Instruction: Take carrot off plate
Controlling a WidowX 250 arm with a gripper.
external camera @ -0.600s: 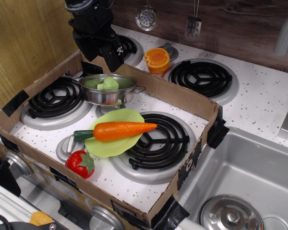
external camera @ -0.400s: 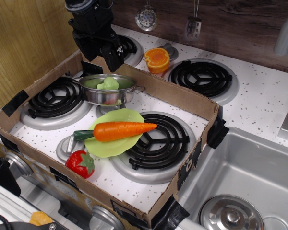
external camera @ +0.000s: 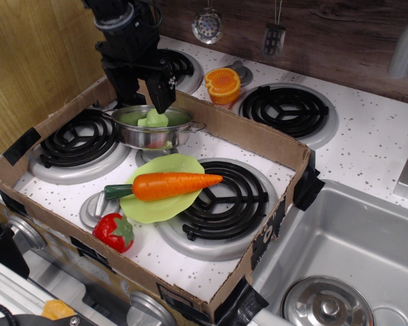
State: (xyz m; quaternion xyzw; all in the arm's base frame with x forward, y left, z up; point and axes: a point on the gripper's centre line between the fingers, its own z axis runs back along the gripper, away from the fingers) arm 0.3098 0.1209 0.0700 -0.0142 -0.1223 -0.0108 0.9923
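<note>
The gripper [external camera: 147,97] hangs above the steel pot [external camera: 153,126], its fingers spread wide and holding nothing. The green plate [external camera: 164,201] sits in front of the pot, and the carrot [external camera: 170,185] lies flat across it. The job looks barely begun. Next, the gripper needs to move over the carrot and drop down around its middle.

carrot [external camera: 168,185] lying across plate [external camera: 160,197], strawberry [external camera: 114,231] in front, pot [external camera: 151,126] behind

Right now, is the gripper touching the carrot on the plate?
Apart. The only camera view shows the gripper up above the steel pot, while the carrot lies across the plate, with the pot between them.
</note>
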